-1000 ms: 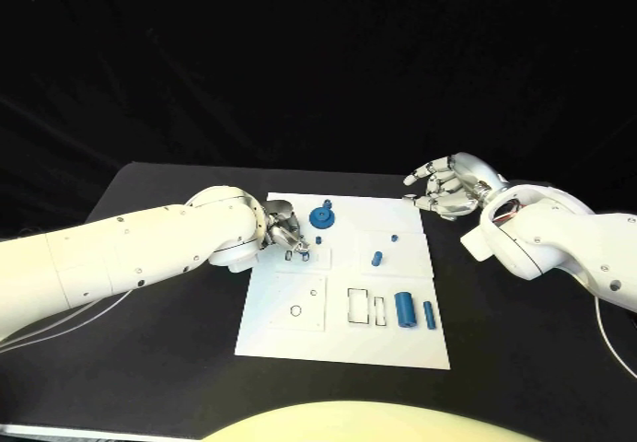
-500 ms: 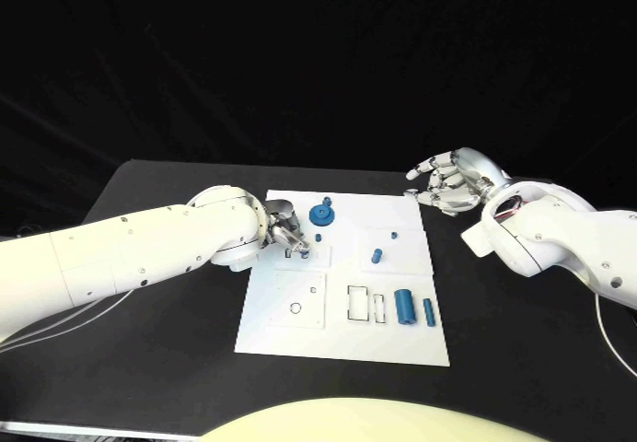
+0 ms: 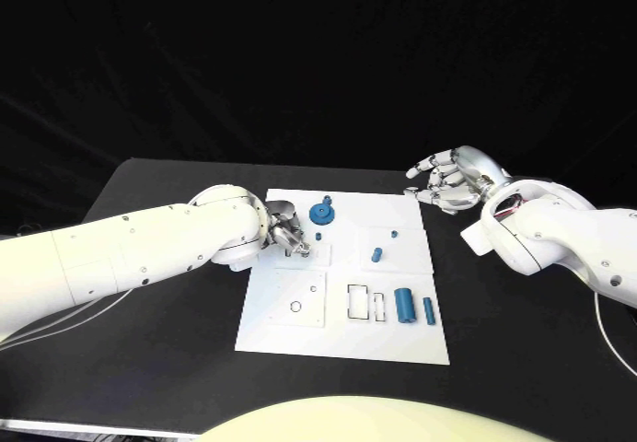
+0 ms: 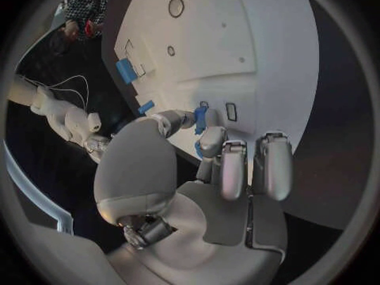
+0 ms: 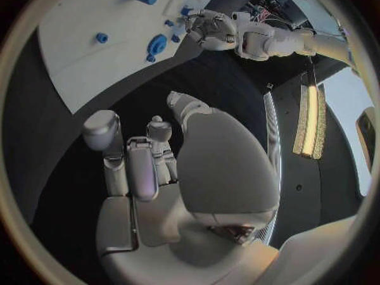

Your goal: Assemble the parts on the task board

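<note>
Left hand (image 3: 287, 232) low over task board (image 3: 299, 331), pinching small blue part (image 4: 200, 118).
Right hand (image 3: 449, 184) raised beyond board's far corner, fingers apart, empty; held part mostly hidden.

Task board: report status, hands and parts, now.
Left hand pinches a small blue part over the task board. Right hand open, off the board's far corner. Blue cylinders lie loose; nothing in the way.
</note>
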